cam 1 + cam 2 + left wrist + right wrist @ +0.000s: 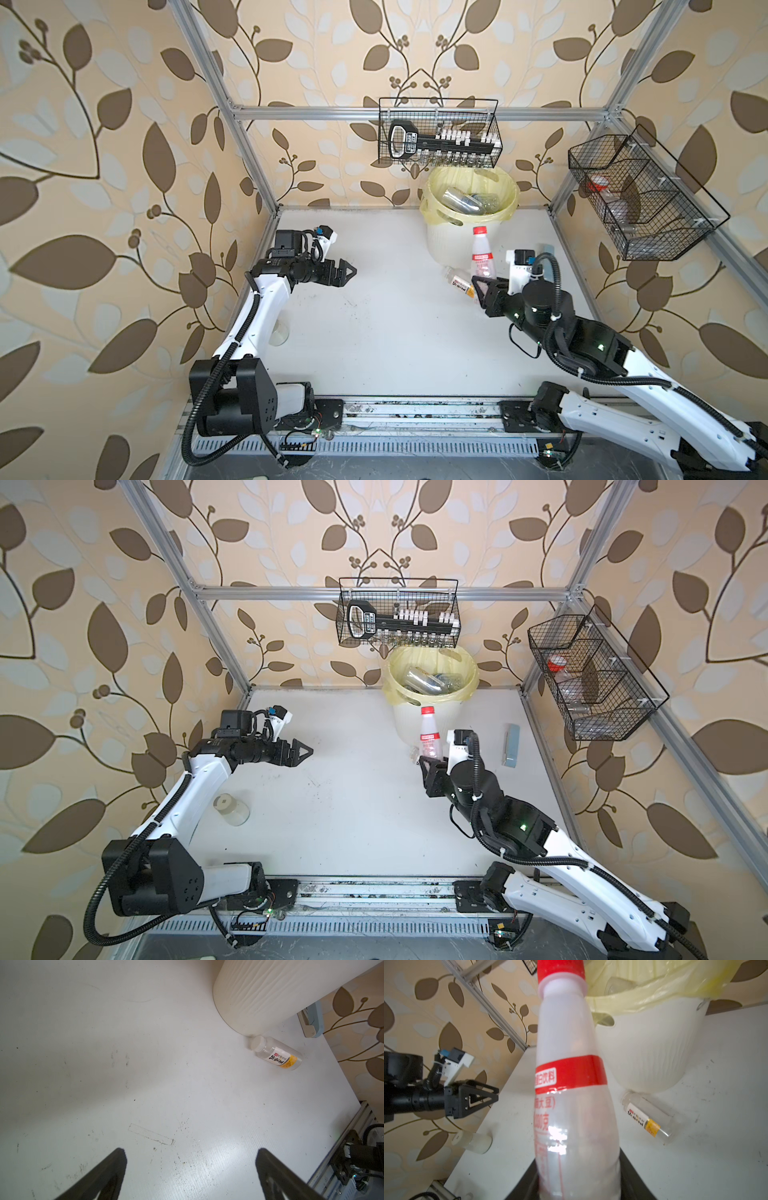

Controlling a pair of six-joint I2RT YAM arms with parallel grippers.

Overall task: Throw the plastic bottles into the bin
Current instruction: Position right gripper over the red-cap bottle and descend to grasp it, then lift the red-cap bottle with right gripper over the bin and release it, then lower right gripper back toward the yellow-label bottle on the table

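Observation:
My right gripper [484,284] [578,1159] is shut on the lower body of a milky bottle with a red cap and red label band [482,253] [430,737] [571,1084]. It holds the bottle upright just in front of the bin [449,245] [405,721] [650,1053]. The bin's yellow bag holds several bottles [465,201]. A small clear bottle with a white cap and yellow-white label [459,282] [276,1053] [648,1118] lies at the bin's foot. My left gripper [351,272] [190,1153] hangs open and empty over the table's left half.
A short clear bottle with a pale cap [230,808] [473,1140] lies beside the left arm. A pale-blue case [510,746] [311,1020] lies right of the bin. Black wire baskets hang on the back rail [440,133] and on the right rail [640,199].

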